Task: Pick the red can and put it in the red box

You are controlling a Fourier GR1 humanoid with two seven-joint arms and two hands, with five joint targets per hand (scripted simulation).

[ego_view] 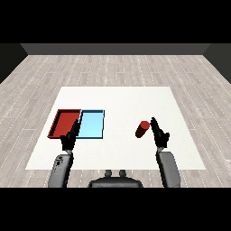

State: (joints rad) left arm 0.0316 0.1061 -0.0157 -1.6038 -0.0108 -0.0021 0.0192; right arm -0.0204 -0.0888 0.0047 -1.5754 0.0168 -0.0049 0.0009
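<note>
Right now one red can (142,129) stands on the table's (122,99) right half, unmarked, no label readable. Right hand (159,134) just beside it, fingers straight, not holding. One red tray (57,122), one light blue tray (102,122) near left edge; left hand (70,137) fingers straight.

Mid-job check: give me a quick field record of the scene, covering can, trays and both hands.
red can: on the white table, right of both trays, upright, not in either tray
red tray: leftmost, nothing visible in it
light blue tray: directly right of the red tray, nothing visible in it
right hand: open, fingers straight, just right of the can, not curled round it
left hand: open, over the red tray's near right corner
task status: can not yet grasped
</note>
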